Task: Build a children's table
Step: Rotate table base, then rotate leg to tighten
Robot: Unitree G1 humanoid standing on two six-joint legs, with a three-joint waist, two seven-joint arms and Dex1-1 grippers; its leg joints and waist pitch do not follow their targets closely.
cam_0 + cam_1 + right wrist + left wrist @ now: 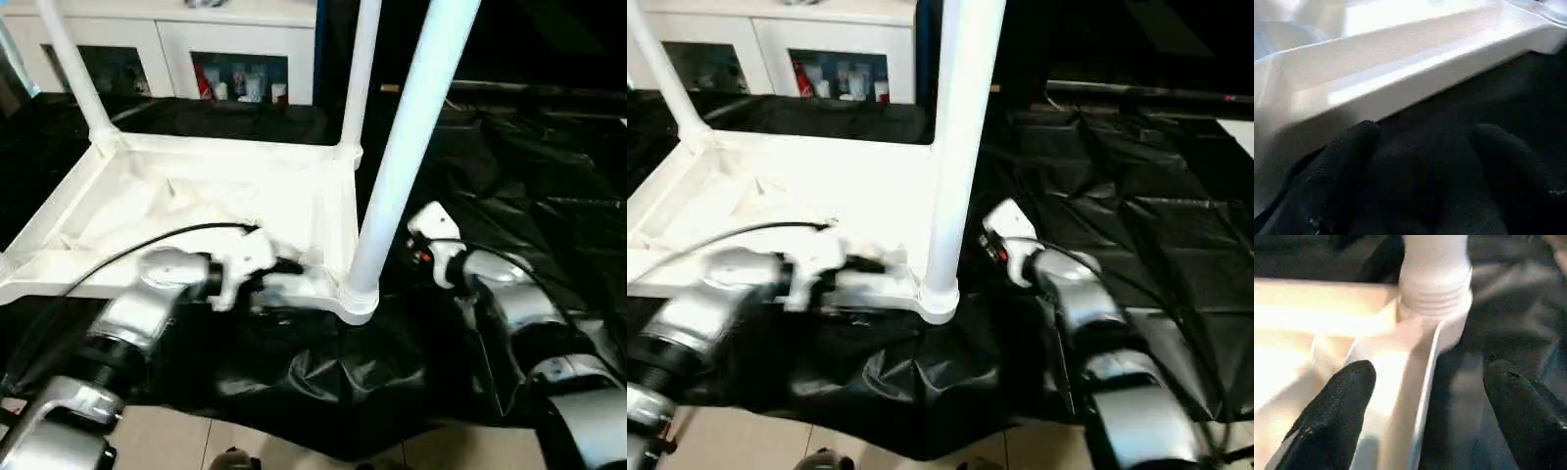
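I see the children's table lying upside down on the black sheet covering the work table, three white legs standing up from its corner sockets. My left hand sits at the near rim beside the near right corner socket, fingers apart, straddling the rim, gripping nothing. My right hand hovers over the sheet just off the table's right edge, fingers apart, empty. White cabinet stands behind.
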